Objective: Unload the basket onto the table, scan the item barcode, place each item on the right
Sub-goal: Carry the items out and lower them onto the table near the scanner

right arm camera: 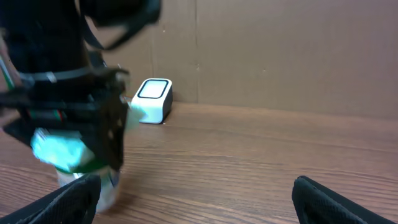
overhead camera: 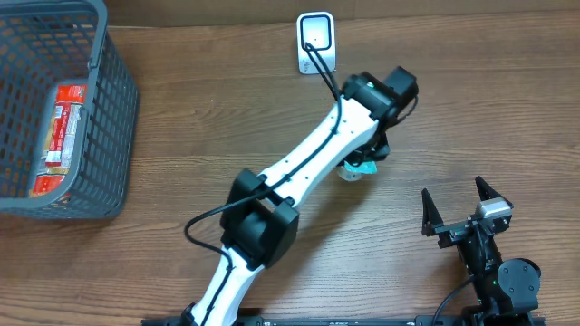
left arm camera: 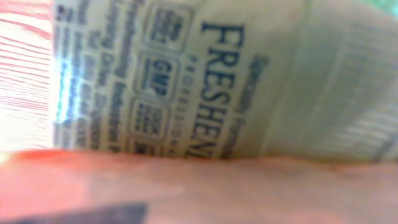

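Observation:
The item (overhead camera: 355,172) is a white container with a teal-green top, held above the wooden table near the middle. My left gripper (overhead camera: 364,156) reaches down over it and is shut on it. The right wrist view shows the black fingers around the item (right arm camera: 62,152). In the left wrist view the item's pale label (left arm camera: 249,81) with dark blue print fills the frame, and no barcode is readable. The white scanner (overhead camera: 317,43) stands at the table's far edge, a short way beyond the item. My right gripper (overhead camera: 464,206) stands open over bare wood at the near right.
A grey mesh basket (overhead camera: 118,118) sits at the far left with a red packet (overhead camera: 62,136) inside. The left arm's white links (overhead camera: 299,172) cross the table diagonally. A brown wall (right arm camera: 280,50) rises behind the scanner (right arm camera: 152,99).

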Motion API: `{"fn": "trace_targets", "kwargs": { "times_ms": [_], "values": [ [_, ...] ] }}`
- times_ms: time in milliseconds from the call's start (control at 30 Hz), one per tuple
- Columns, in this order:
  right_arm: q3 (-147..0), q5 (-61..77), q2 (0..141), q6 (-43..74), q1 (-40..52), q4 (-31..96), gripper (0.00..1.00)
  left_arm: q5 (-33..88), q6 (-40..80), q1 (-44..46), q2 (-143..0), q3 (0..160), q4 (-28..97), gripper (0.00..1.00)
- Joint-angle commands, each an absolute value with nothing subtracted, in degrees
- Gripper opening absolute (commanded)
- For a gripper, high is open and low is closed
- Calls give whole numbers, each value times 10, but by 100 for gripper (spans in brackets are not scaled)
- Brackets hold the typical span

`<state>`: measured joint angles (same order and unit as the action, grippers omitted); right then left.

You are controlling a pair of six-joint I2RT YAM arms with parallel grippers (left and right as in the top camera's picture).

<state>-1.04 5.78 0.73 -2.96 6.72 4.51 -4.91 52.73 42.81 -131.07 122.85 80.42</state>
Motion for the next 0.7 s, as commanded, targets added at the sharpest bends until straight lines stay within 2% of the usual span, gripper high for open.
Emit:
{"fn": "trace_targets", "kwargs": {
  "times_ms": [0, 500, 567, 667],
  "values": [
    [-4, 61, 2, -31, 63, 43, 100, -32, 544, 438, -1330, 1231, 798, 4],
    [-4, 61, 2, -31, 63, 43, 100, -19, 544, 458, -1340, 1226, 794, 11],
    [-4, 61, 2, -31, 63, 42, 100, -19, 544, 460, -1340, 1226, 794, 22],
    [-4, 61, 2, -31, 63, 43, 100, -18, 540, 460, -1340, 1226, 796, 49]
  ]
}}
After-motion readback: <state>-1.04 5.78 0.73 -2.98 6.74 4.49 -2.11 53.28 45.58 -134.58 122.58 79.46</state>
